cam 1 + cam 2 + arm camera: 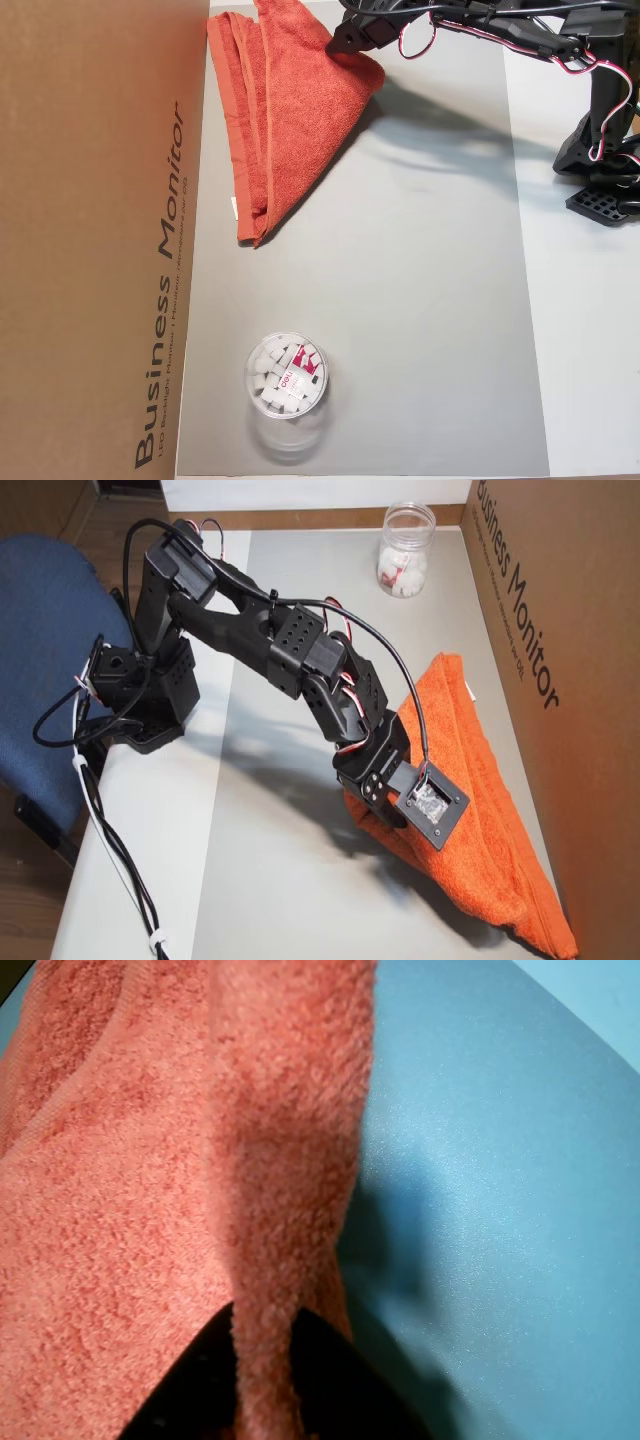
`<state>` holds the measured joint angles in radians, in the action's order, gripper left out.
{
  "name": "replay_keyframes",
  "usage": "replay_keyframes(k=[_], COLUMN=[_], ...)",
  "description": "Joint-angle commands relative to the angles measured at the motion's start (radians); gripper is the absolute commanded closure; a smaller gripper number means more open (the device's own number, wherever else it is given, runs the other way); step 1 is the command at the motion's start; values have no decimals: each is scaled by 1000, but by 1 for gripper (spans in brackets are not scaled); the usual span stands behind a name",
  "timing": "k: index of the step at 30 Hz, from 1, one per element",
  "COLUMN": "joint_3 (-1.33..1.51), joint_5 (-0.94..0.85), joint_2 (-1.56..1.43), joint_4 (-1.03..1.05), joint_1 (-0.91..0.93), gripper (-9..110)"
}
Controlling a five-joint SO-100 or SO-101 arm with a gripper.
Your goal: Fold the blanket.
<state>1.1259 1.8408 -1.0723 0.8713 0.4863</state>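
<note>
- Wrist view gives me the clearest read: my gripper (pixel 265 1380) is pinching a ridge of the blanket (pixel 150 1180), black fingers (pixel 200 1380) on either side of the terry cloth
- I see the blanket (pixel 290 110) folded over itself in an overhead view, lying on the grey mat (pixel 400 330) against the cardboard box (pixel 90 240), one corner lifted by the arm (pixel 290 650)
- A clear plastic jar (pixel 286 380) of white pieces stands well apart from it on the mat
</note>
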Motion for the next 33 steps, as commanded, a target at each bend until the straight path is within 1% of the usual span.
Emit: replay_keyframes(k=[1,13,18,23,26,33], joint_3=[-23,-284,-322,-305,-325,-400], joint_5=[9,0,0,2,-5,-8], joint_2=[-78,-63,-60,-51,5,135], joint_4=[-15,-15,-21,-150,-202,-225], joint_1=[3,0,-2,0,-2,6], gripper=[102,102,102,102,102,102])
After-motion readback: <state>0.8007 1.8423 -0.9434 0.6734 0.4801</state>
